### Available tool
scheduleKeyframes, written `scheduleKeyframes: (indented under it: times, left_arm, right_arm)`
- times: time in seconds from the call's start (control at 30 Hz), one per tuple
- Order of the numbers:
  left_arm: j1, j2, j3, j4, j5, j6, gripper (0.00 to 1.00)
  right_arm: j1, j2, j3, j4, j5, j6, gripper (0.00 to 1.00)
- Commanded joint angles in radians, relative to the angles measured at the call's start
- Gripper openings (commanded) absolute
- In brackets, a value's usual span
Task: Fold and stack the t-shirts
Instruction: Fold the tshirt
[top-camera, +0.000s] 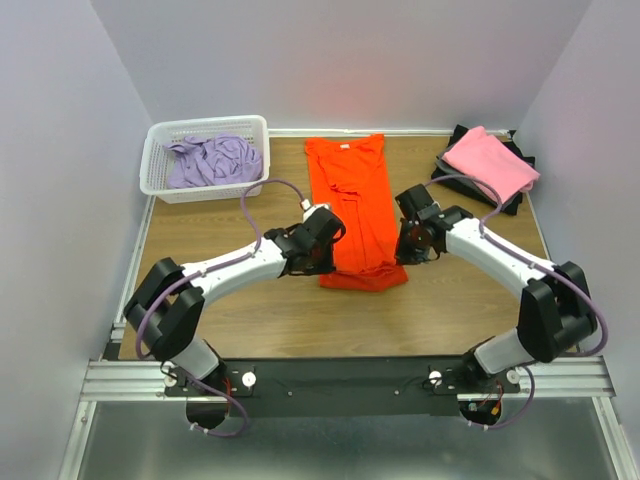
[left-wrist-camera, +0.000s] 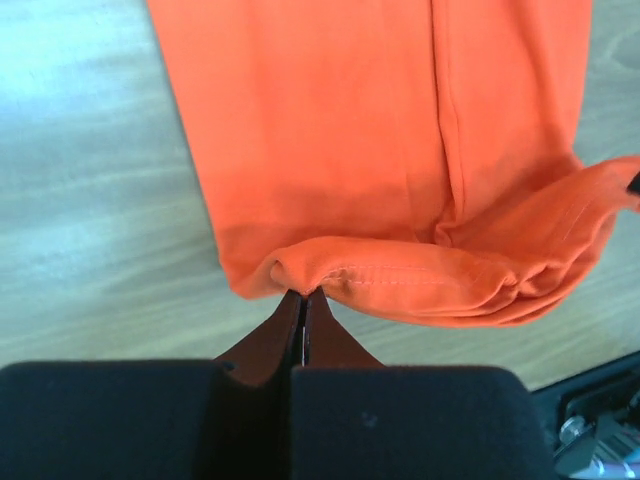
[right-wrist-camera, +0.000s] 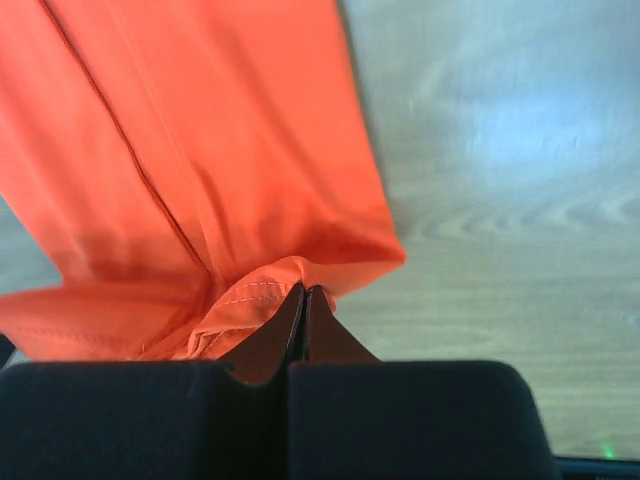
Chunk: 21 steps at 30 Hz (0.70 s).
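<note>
Centre of frame: orange t-shirt (top-camera: 352, 195) lying lengthwise on the table (top-camera: 250, 310); left tool (left-wrist-camera: 303, 297) and right tool (right-wrist-camera: 305, 292) each clenched on a lower hem corner.

The orange t-shirt (top-camera: 350, 190) is soft matt cloth with a stitched hem. The table (top-camera: 280, 320) is smooth wood grain with slight sheen. The basket (top-camera: 153, 160), upper left, is white plastic lattice

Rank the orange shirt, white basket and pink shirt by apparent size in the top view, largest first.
1. orange shirt
2. basket
3. pink shirt
The gaps between them look clear, so none is a tie.
</note>
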Motion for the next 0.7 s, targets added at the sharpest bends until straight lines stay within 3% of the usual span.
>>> scheduleKeyframes:
  times: [0.0,0.67]
  left_arm:
    - [0.059,0.049,0.077,0.0,-0.021,0.091,0.0]
    - [0.312,0.419,0.506,-0.023,0.098,0.324,0.0]
  right_arm:
    - [-0.028,0.076,0.091,0.04,0.092,0.011,0.01]
    - [-0.162,0.544,0.581,0.051,0.063,-0.078,0.01]
